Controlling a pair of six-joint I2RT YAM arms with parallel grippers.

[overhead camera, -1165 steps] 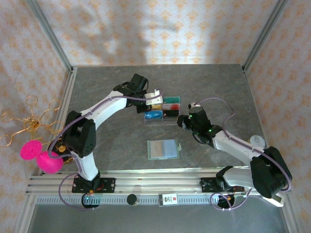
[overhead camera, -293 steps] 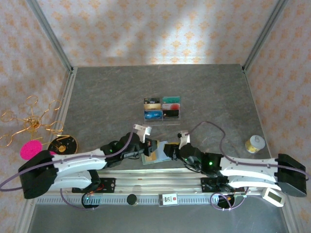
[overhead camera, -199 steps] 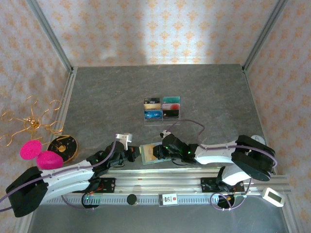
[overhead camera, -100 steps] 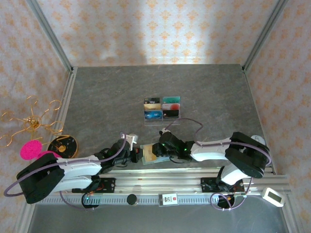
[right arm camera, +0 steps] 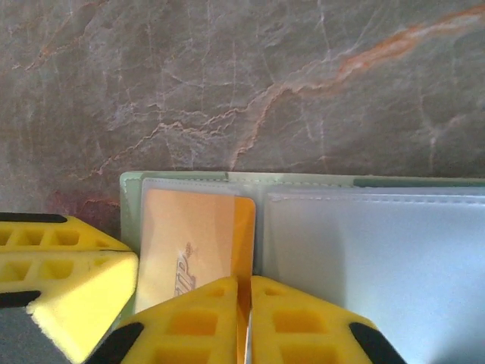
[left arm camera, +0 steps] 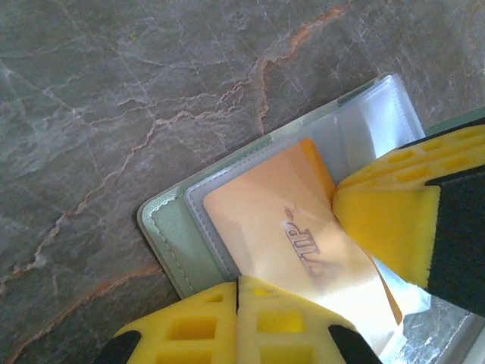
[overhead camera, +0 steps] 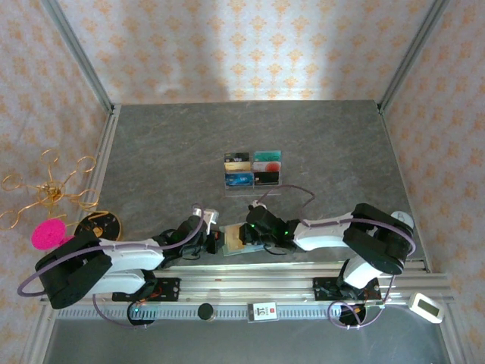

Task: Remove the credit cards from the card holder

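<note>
Pinched shut: left gripper (left arm camera: pixel 237 292), right gripper (right arm camera: pixel 246 292) (blocky yellow pads (left arm camera: pixel 292 322)). At their tips, card holder's (left arm camera: pixel 170 243) clear sleeve, glossy orange card (left arm camera: pixel 258 220).

The top external camera looks steeply down from behind the arm bases across the whole tabletop (overhead camera: pixel 167 152). Both wrist cameras look down at close range on the same open card holder (left arm camera: pixel 163 227).

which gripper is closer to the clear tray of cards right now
Right. The right gripper is at the card holder, in line with the tray on its near side; the left gripper is at the holder's left end, further off to the side.
</note>
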